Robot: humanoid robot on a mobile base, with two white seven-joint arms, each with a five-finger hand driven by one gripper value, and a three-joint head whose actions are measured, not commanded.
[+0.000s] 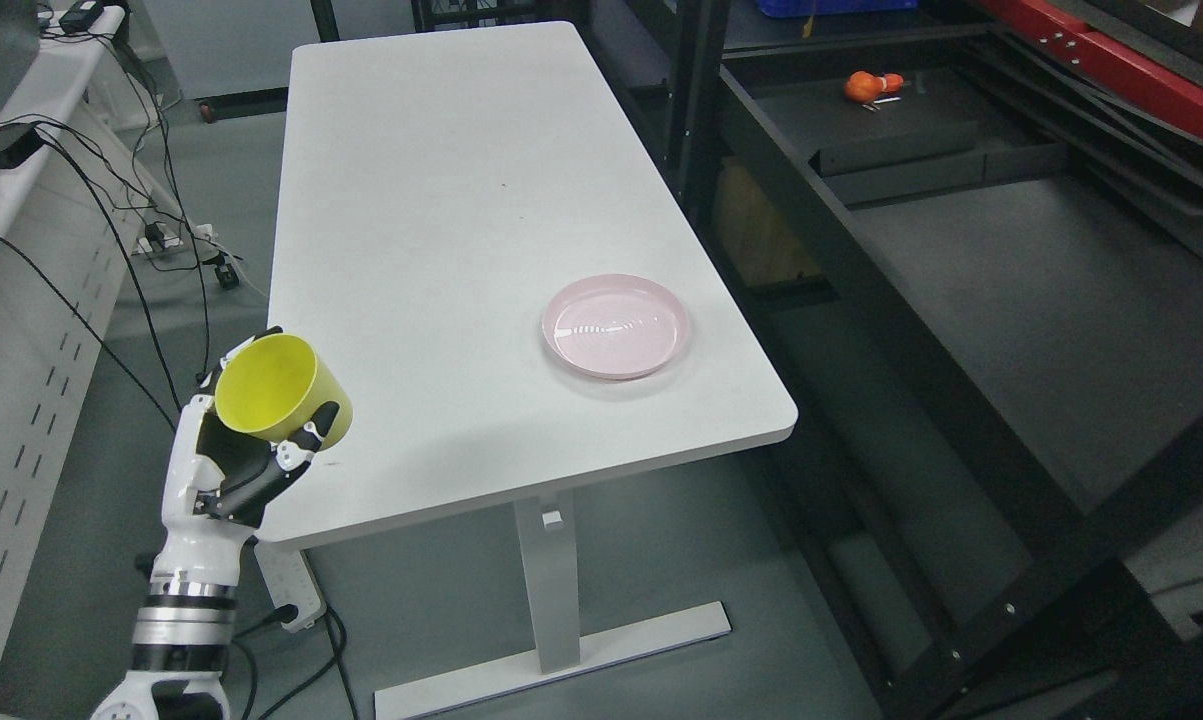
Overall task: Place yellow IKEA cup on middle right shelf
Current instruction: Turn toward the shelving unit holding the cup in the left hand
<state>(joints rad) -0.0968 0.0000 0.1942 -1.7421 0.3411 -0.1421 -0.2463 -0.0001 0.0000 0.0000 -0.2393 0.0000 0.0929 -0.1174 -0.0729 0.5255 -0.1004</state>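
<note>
Fingers (pixel 306 445) of the left hand (pixel 231 460) curl around the yellow cup (pixel 279 388) and hold it from below and behind. The cup is roughly upright, with its open mouth facing up and to the left. It hangs in the air right at the near left corner of the desk (pixel 481 200), partly over the edge and partly over the floor.

The grip looks thin. Only a few fingertips show on the cup's wall, and the cup is smooth and round. If the hand turns fast, the cup could slip out and drop to the floor.

Farther right on the desk sits a pink plate (pixel 616 326), well apart from the cup. Past the desk's right side stands the dark shelf (pixel 1011 290), far from the cup. So the cup has a long way to go.

The arm may have to cross over the desk. If it goes too low, the cup could bump the desk edge or knock the plate. The shelf's black posts stand close to the desk's right side, and the cup could hit one going in.

The right hand is not seen.
</note>
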